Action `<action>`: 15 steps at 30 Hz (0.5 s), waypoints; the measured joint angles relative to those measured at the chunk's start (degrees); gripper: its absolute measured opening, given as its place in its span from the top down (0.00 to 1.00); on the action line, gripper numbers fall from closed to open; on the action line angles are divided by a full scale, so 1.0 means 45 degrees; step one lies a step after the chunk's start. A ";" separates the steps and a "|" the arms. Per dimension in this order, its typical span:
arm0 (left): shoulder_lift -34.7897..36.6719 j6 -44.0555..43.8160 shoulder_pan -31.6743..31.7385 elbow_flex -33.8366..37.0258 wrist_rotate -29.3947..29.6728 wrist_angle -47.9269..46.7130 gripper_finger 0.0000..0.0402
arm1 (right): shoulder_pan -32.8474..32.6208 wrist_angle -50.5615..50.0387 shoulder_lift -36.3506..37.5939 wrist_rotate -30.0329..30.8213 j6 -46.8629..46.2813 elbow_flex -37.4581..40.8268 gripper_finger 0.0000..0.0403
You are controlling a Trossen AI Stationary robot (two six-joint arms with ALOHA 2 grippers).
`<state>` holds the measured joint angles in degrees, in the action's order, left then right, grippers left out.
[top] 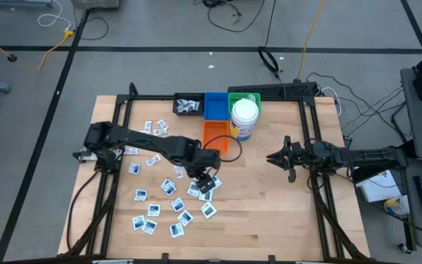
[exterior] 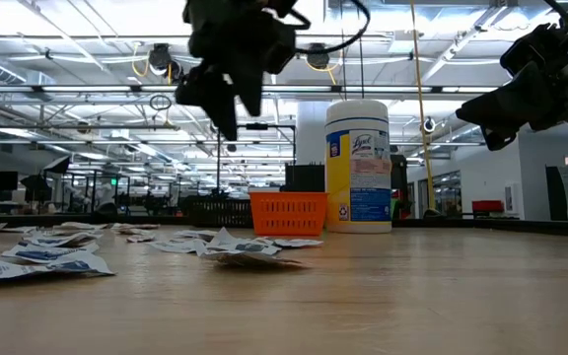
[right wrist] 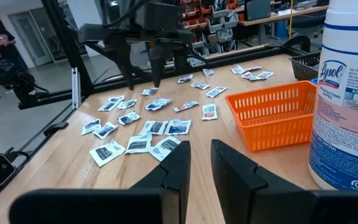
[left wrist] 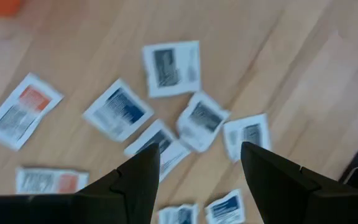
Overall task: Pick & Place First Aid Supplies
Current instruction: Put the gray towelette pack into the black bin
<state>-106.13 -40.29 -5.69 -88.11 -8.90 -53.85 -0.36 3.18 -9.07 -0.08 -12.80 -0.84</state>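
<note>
Flat, papery square packets with blue, dark or red print lie scattered over the left half of the smooth wooden table. The left gripper hangs above the cluster's right edge, its dark fingers parted and seemingly empty, though that view is blurred. An orange mesh basket and a white wipes canister stand behind. The right gripper hovers over bare wood, nearly closed, holding nothing
</note>
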 joint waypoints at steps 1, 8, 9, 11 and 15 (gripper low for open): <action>-0.0160 0.0012 -0.0019 -0.0243 0.0003 0.0002 0.43 | 0.0000 -0.0005 0.0003 0.0001 0.0002 0.0000 0.85; -0.1142 0.0190 -0.0021 -0.1832 0.0137 -0.1009 0.43 | 0.0000 -0.0001 0.0002 0.0001 0.0004 0.0005 0.85; -0.1252 0.0320 -0.0021 -0.1913 0.0223 -0.1022 0.43 | 0.0000 -0.0004 0.0003 0.0001 0.0000 0.0004 0.85; -0.1484 0.0406 -0.0084 -0.1942 0.0318 -0.1004 0.43 | 0.0000 -0.0006 -0.0002 0.0001 0.0003 0.0005 0.85; -0.2163 0.0411 -0.0216 -0.1944 0.0411 -0.0984 0.43 | 0.0000 -0.0001 -0.0002 0.0001 0.0003 0.0010 0.85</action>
<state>-115.86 -38.44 -6.66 -96.86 -7.05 -58.28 -0.36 3.18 -9.08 -0.08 -12.78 -0.80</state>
